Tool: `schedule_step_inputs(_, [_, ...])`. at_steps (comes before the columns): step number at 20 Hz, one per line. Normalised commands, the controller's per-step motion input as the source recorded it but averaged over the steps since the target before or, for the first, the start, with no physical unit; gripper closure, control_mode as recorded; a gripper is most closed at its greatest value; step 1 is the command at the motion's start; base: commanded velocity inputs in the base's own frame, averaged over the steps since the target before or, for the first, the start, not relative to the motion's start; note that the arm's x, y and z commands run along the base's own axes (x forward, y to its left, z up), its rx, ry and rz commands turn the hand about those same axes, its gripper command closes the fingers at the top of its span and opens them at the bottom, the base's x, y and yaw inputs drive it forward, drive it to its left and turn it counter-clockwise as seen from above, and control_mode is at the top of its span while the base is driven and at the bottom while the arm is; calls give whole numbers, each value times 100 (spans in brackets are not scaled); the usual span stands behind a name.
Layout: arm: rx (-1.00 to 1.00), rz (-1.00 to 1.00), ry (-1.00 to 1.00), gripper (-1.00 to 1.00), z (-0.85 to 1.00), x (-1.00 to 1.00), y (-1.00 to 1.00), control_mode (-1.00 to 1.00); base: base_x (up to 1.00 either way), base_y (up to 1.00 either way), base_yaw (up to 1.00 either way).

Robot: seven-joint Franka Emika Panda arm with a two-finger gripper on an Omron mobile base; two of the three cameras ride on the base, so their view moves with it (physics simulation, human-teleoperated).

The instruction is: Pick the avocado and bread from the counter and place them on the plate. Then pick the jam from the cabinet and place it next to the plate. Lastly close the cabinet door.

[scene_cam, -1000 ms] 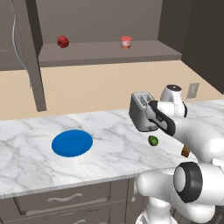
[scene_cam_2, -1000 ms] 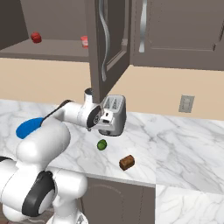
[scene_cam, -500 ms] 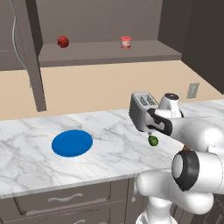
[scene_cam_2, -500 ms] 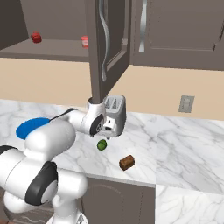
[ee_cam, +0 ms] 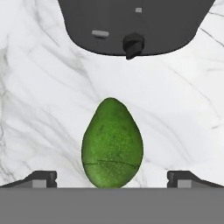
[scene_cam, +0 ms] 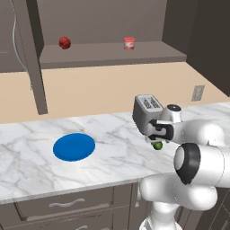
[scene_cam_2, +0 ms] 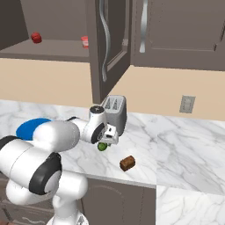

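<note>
The dark green avocado (ee_cam: 112,144) lies on the white marble counter (scene_cam: 112,155), just in front of a toaster. My gripper (scene_cam: 157,140) hangs directly over it, open, with one fingertip on each side and neither touching the fruit. From the right base view the gripper (scene_cam_2: 104,142) sits right on top of the avocado (scene_cam_2: 102,147). The brown bread (scene_cam_2: 127,163) lies to the right, near the front edge. To the left lies the blue plate (scene_cam: 74,146). The red jam (scene_cam: 129,43) stands on the cabinet shelf (scene_cam: 112,53). The cabinet door (scene_cam_2: 107,48) stands wide open.
A grey toaster (scene_cam: 146,111) stands close behind the avocado and the hand. A dark red ball (scene_cam: 64,42) sits on the shelf left of the jam. A wall outlet (scene_cam_2: 187,104) is at the right. Bare marble runs between plate and avocado.
The hand has come down and slightly forward over the avocado, and the arm's elbow now shows higher in both base views. The jaws stayed open. Avocado, bread and plate have not moved.
</note>
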Motion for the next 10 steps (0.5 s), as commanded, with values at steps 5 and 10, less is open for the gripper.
schedule_step_inputs(5, [0,0,0,-100,-40,5,0,-100,0,0,0])
schedule_step_inputs(10, [0,0,0,-100,-40,9,0,-100,0,0,0])
